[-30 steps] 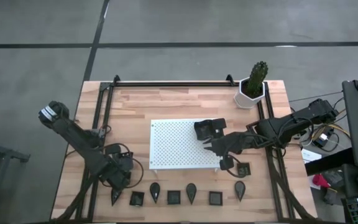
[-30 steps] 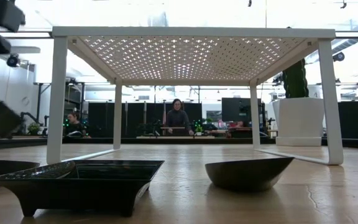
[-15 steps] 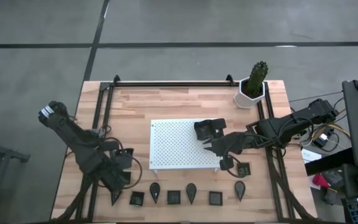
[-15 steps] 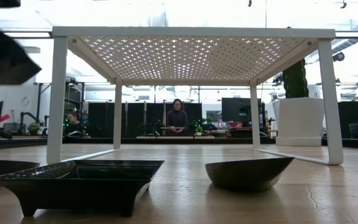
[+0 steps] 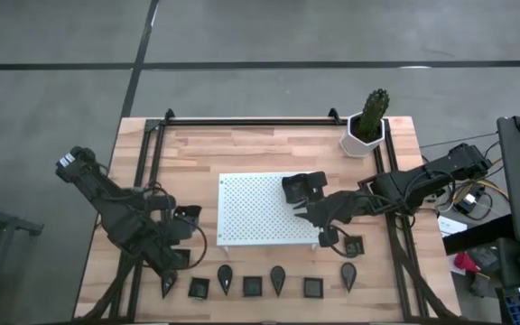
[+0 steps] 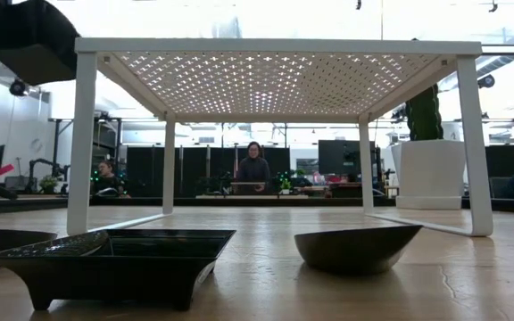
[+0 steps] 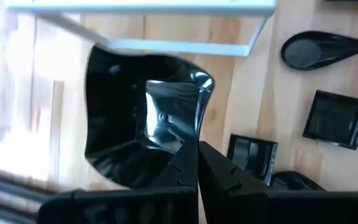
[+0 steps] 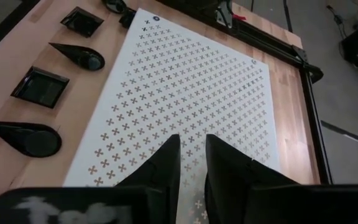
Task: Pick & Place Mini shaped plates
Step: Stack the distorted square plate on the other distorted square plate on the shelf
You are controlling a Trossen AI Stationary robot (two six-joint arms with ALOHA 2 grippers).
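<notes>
Left end effector (image 7: 194,155) clenched on the rim of a square mini plate (image 7: 135,118), lifted off the worktop (image 5: 242,149) just beside the white perforated board's (image 5: 264,208) left edge, above the near row of mini shaped plates (image 5: 253,286). Right end effector (image 8: 192,158) poised over the board's right half with fingers slightly parted, grasping nothing. Beyond the board's near-right corner, one more square plate (image 5: 355,246); open wood along the far edge up to the cactus pot (image 5: 366,126).

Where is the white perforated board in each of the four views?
High view: white perforated board, table centre.
Low view: upper middle, seen from underneath.
Left wrist view: only its edge.
Right wrist view: fills the centre.
Shared landmark: black mini plates beside it.
</notes>
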